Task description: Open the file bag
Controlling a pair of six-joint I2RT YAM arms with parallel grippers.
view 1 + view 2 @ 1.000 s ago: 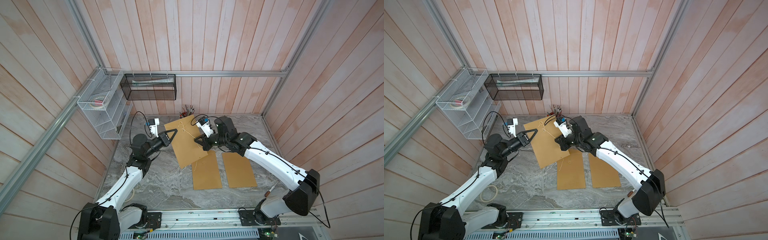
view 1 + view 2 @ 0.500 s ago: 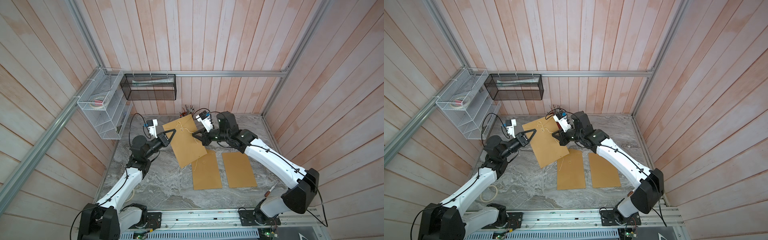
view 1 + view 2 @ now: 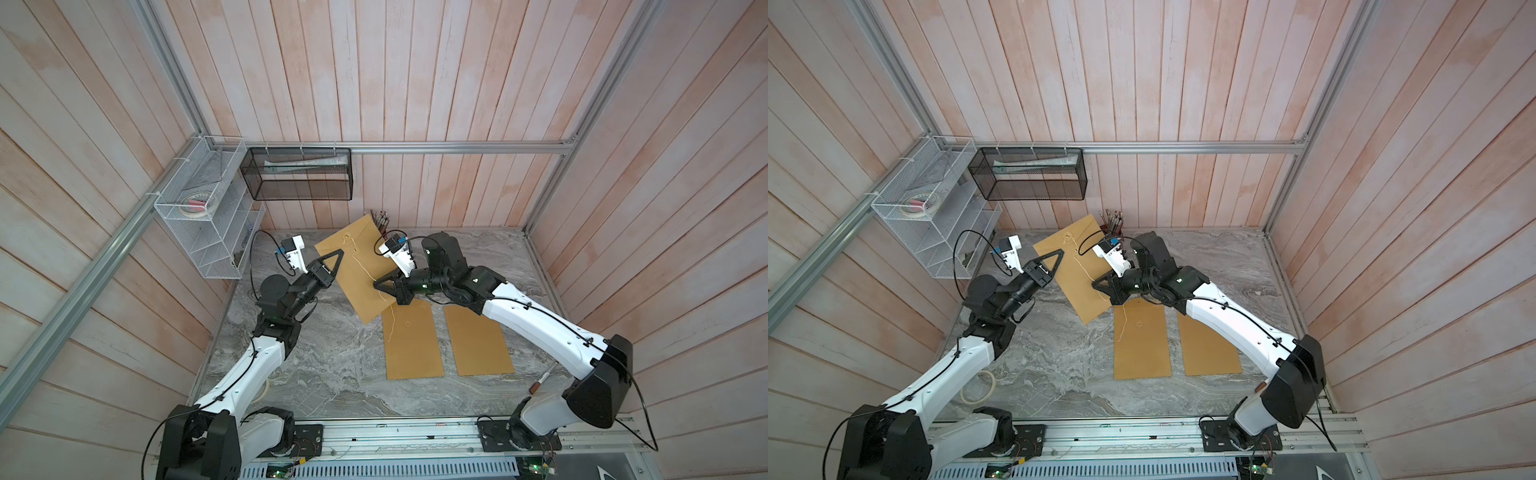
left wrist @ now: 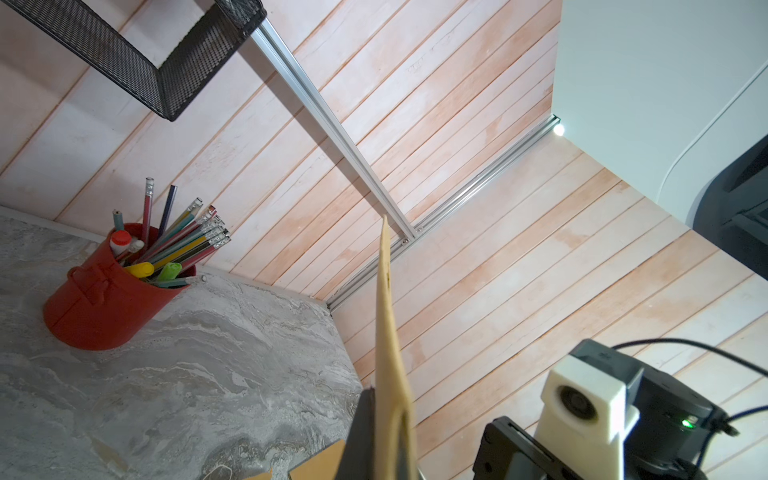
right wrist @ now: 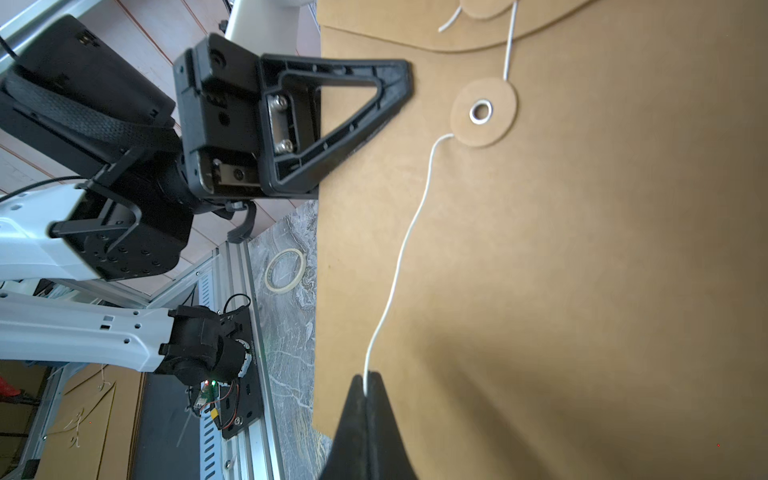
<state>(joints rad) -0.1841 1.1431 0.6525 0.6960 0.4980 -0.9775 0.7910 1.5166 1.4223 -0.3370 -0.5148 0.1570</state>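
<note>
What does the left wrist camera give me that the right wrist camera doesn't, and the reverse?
Left wrist only: the red pen cup with pencils, the black mesh basket on the wall, and the file bag seen edge-on. Right wrist only: the bag's face, its washer, the white string running from it into the shut right claw, and a tape roll. Both: the left claw clamped on the bag's edge, and the marble table.
</note>
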